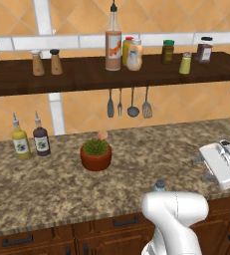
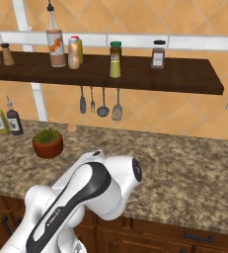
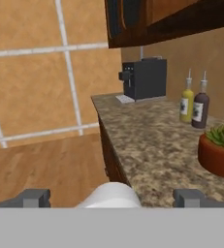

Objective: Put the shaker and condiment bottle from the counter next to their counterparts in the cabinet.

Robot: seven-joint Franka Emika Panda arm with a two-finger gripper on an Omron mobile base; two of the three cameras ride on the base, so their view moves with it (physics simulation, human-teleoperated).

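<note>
A: How much of the job looks finished?

B: About half, I'd judge. The condiment bottle [image 1: 135,56] stands on the cabinet [image 1: 86,79], touching or just beside the yellow red-capped bottle [image 1: 128,49] and near the tall orange-labelled bottle [image 1: 113,45], so that one sits with its counterparts.

A: And the shaker?

B: Not yet moved. The shaker [image 1: 159,186] is on the desk [image 1: 47,184], close to the front edge, right of the potted plant [image 1: 95,154] and just behind the arm's white elbow (which hides its lower part in the left base view). Its place would be beside the yellow-green shaker [image 1: 185,63] and the dark jar [image 1: 204,50], at the right end of the shelf.

A: What does it look like?

B: Small, pale blue-grey, with a grey top, upright as far as I can tell. Little else is clear at that size.

A: The tool?

B: The tool [image 3: 112,199] has its jaws spread wide and holds nothing. In the hand view it looks along the desk toward a dark coffee machine [image 3: 143,80], not at the shaker, so it must swing round and come down to it.
</note>
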